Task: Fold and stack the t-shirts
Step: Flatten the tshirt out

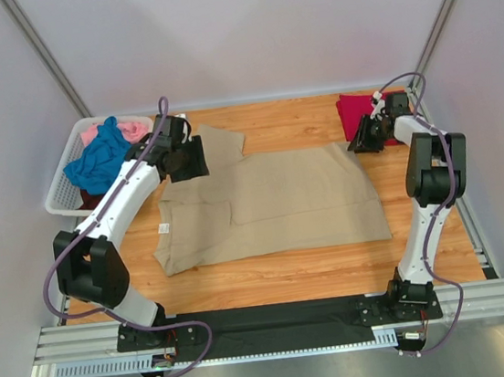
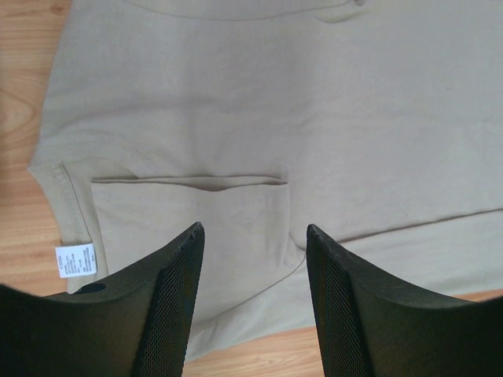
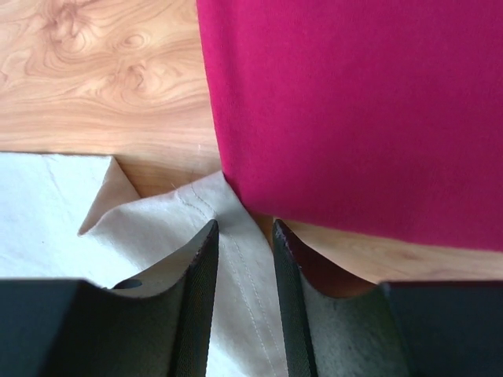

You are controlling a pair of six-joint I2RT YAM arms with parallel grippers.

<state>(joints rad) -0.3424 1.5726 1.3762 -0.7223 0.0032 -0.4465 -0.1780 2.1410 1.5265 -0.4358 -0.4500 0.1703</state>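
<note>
While the wooden surface [image 1: 290, 276] lay bare on the near side of both hands, the tan t-shirt [image 1: 281, 203] was spread flat across its middle, reaching from under the left hand [image 2: 253, 232] to under the right hand [image 3: 245, 228]. A white basket [image 1: 60, 195] stood just outboard of the left hand against the surface's side edge, close to the wall. It held a crumpled blue t-shirt [image 1: 97, 161] and a pink t-shirt [image 1: 134, 127], the latter mostly covered. Just beyond the right hand a folded red t-shirt [image 3: 354, 102] sat in the far corner, its edge meeting the tan corner; which cloth lay on top could not be told. The left hand hung over a tucked-in sleeve [image 2: 189, 212], fingers wide apart and holding nothing. The right hand's fingers stood narrowly apart over the tan hem, nothing visibly pinched. A small white label [image 2: 76, 259] showed beside the left hand, its print unreadable.
</note>
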